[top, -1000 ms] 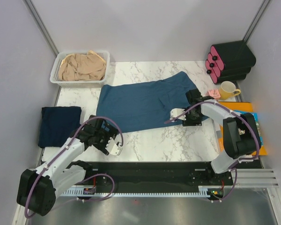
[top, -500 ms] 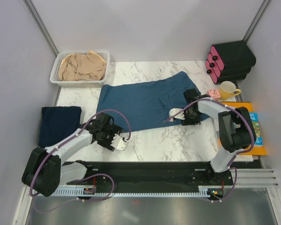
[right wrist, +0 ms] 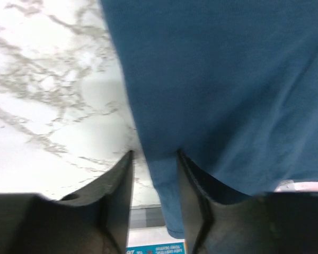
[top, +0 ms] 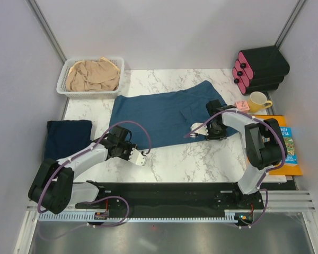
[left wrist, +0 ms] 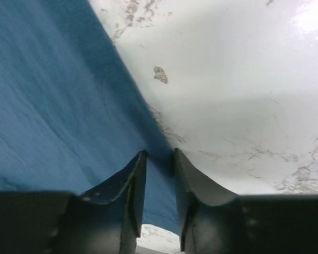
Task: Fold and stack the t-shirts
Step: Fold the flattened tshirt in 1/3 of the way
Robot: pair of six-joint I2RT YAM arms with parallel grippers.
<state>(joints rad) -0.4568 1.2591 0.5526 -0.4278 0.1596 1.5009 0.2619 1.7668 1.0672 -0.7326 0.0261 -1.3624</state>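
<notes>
The teal-blue t-shirt (top: 164, 116) lies spread flat across the middle of the marble table. My left gripper (top: 140, 157) is at its near left corner. In the left wrist view the left gripper (left wrist: 159, 153) has narrowed its jaws, but a gap remains with blue cloth (left wrist: 58, 106) lying in it. My right gripper (top: 197, 128) is at the shirt's near right hem. In the right wrist view the right gripper (right wrist: 155, 153) straddles the blue edge (right wrist: 212, 79), jaws still apart. The navy t-shirt (top: 68, 140) lies folded at the left. The beige t-shirt (top: 93, 75) is bunched in the basket.
The white slotted basket (top: 61, 87) stands at the back left corner. A yellow mug (top: 258, 100), a small pink object (top: 242, 106) and a black case with pink caps (top: 262, 69) stand at the back right. An orange and blue book (top: 289, 143) lies at the right edge.
My left gripper has swung right onto the teal shirt's near left corner and narrowed its jaws. The right gripper has stayed at the same spot on the hem, and its jaws have narrowed too.
</notes>
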